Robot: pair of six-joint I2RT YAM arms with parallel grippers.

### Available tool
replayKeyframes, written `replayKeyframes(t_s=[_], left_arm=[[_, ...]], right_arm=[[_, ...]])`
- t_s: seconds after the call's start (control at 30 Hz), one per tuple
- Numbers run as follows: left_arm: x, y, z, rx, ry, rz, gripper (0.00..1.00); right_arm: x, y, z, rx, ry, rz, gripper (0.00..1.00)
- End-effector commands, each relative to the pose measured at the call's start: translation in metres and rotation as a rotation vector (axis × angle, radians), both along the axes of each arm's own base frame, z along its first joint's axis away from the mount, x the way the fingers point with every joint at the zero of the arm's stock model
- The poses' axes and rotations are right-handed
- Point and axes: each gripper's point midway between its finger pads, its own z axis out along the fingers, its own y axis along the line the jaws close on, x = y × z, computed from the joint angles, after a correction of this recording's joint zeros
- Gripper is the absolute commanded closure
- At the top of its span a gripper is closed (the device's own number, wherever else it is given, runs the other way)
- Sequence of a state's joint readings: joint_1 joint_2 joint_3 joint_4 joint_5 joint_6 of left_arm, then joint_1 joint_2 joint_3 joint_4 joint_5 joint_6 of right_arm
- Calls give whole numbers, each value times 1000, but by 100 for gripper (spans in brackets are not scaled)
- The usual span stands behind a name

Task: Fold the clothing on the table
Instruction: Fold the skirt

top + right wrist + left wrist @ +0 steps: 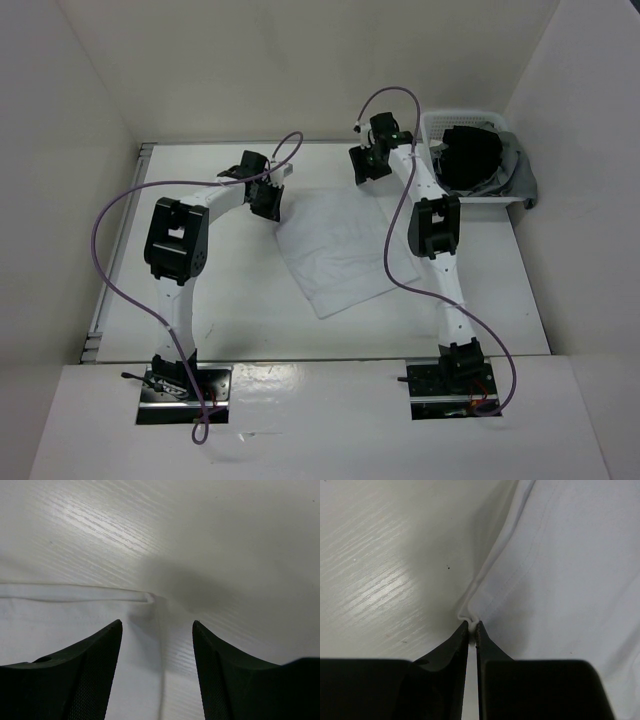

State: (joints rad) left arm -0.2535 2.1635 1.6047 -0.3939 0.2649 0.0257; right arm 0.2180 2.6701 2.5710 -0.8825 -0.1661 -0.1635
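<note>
Clamping one corner of the clothing (560, 580) is the left tool (473, 625); the right tool (157, 622) hangs parted above another corner.

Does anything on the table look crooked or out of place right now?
The clothing lies skewed, its edges diagonal to those of the table. At the far right, a dark garment spills over the rim of the basket.

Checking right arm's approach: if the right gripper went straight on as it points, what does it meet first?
Likely the corner of the clothing, lying just ahead between the fingers of the open right gripper; one finger lines up with bare table beside it. Depth is unclear.
</note>
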Motion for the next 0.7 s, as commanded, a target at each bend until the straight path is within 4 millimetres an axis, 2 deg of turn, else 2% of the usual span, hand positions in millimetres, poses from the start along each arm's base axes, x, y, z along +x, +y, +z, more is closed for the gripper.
replayKeyframes(t_s=[0.0, 0.33, 0.37, 0.47, 0.53, 0.57, 0.67], left_arm=[[5, 0, 12, 18, -32, -13, 85], [3, 1, 9, 20, -23, -13, 85], [3, 1, 9, 24, -26, -21, 85], [5, 1, 12, 22, -35, -21, 85], [4, 3, 11, 31, -28, -16, 85], [4, 3, 11, 31, -28, -16, 85], [1, 3, 8, 34, -20, -16, 85]], right_arm=[[-2, 7, 6, 12, 4, 28, 37], [-6, 7, -12, 8, 41, 41, 39], [-6, 15, -9, 18, 33, 55, 41], [-6, 15, -16, 16, 41, 55, 41], [-6, 21, -13, 18, 32, 64, 42], [-9, 27, -19, 23, 44, 78, 42], [-10, 27, -21, 21, 52, 78, 43]])
